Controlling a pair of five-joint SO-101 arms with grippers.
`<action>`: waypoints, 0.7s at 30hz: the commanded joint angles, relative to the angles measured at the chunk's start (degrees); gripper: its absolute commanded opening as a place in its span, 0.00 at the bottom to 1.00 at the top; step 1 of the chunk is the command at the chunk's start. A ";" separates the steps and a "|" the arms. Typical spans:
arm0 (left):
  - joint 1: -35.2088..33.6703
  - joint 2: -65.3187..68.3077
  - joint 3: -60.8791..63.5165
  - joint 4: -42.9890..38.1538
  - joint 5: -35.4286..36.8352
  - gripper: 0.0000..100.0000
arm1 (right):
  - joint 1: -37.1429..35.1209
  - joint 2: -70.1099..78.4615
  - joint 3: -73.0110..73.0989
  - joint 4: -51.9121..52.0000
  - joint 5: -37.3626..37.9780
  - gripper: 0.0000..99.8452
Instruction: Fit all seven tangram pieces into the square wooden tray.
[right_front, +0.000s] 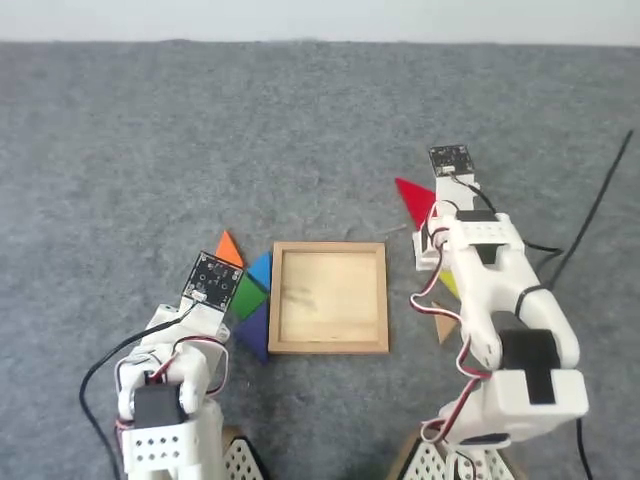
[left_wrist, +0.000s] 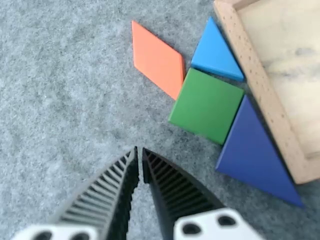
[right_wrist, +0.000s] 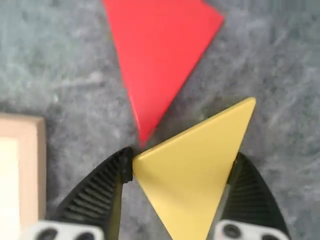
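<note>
The square wooden tray (right_front: 328, 345) lies empty in the middle of the grey mat. Left of it lie an orange parallelogram (left_wrist: 157, 59), a light blue triangle (left_wrist: 216, 52), a green square (left_wrist: 208, 105) and a dark blue triangle (left_wrist: 255, 150), packed close together. My left gripper (left_wrist: 139, 152) is shut with nothing in it, over bare mat just short of the green square. My right gripper (right_wrist: 182, 160) is part open around a yellow triangle (right_wrist: 192, 170), right of the tray. A red triangle (right_wrist: 160, 50) lies just beyond it. A brown piece (right_front: 443, 325) shows beside the right arm.
The tray's corner (right_wrist: 20, 165) sits close beside the right gripper. A black cable (right_front: 595, 205) runs across the mat at the far right. Open mat stretches behind the tray and to the far left.
</note>
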 joint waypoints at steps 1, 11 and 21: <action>0.44 -0.97 -0.57 0.26 0.00 0.01 | -1.10 -6.99 -2.37 3.38 1.49 0.19; 0.44 -0.97 -0.57 0.26 0.00 0.01 | -5.32 -16.66 -2.46 11.91 11.25 0.19; 0.44 -0.97 -0.57 0.26 0.00 0.01 | -18.68 -24.84 -2.20 13.93 38.95 0.19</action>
